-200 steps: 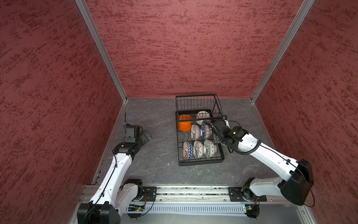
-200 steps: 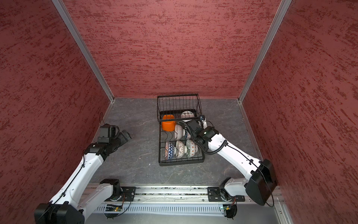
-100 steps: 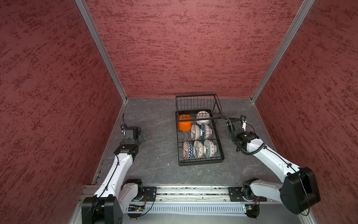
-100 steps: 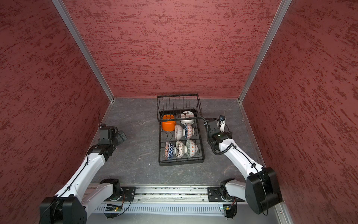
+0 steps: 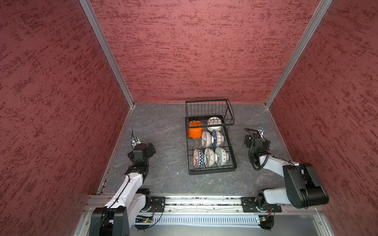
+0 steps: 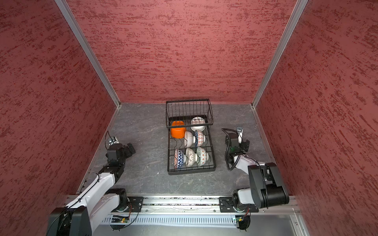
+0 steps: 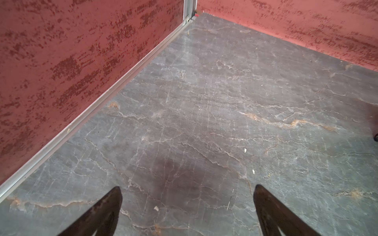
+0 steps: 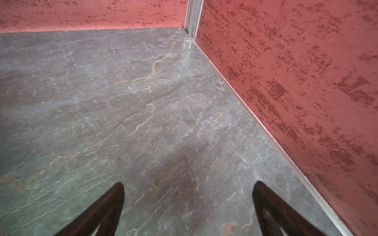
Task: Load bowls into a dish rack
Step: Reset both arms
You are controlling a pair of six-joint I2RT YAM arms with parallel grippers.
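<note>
The black wire dish rack (image 5: pixel 212 172) (image 6: pixel 192 172) stands on the grey floor in both top views. In it are an orange bowl (image 5: pixel 195 132), a white bowl (image 5: pixel 214 123) under the raised basket, two patterned bowls (image 5: pixel 212 139) on edge in the middle, and three patterned bowls (image 5: pixel 209 160) in the near row. My left gripper (image 5: pixel 151 148) (image 7: pixel 187 189) hovers open over bare floor, well left of the rack. My right gripper (image 5: pixel 256 143) (image 8: pixel 188 184) stands open and empty over the floor to the right of the rack.
Red walls enclose the floor on three sides. The left wrist view shows the back left corner post (image 7: pixel 189 10), the right wrist view the back right one (image 8: pixel 193 16). The arm rail (image 5: pixel 202 201) runs along the near edge.
My right gripper has drawn back from the middle bowls in the rack to the floor on the right. The left arm has pulled back slightly toward its base.
</note>
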